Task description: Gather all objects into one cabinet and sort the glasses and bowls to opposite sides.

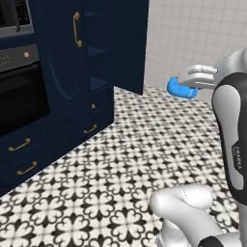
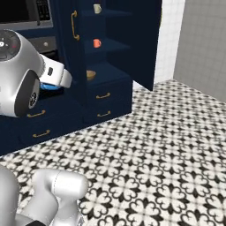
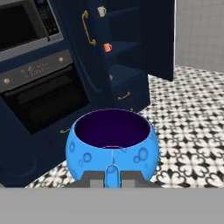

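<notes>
My gripper [image 3: 112,174] is shut on the handle of the bright blue mug [image 3: 111,142], which hangs upright in the air with its dark inside showing. From the side the blue mug [image 1: 180,89] sits under my gripper [image 1: 189,85], well out from the tall navy cabinet [image 1: 67,72]. The cabinet's [image 2: 110,66] door stands open. On its shelves are the beige mug [image 2: 97,8] at the top, the orange-red mug [image 2: 97,43] one shelf lower, and the tan wooden bowl [image 2: 90,75] below that. The blue mug [image 2: 49,86] is partly hidden by my arm.
A built-in oven [image 3: 43,100] and microwave [image 3: 22,26] stand left of the cabinet. The open cabinet door [image 2: 150,39] juts out on the right. Brass-pulled drawers [image 2: 103,95] sit below the shelves. Patterned floor tiles [image 1: 144,154] stretch in front.
</notes>
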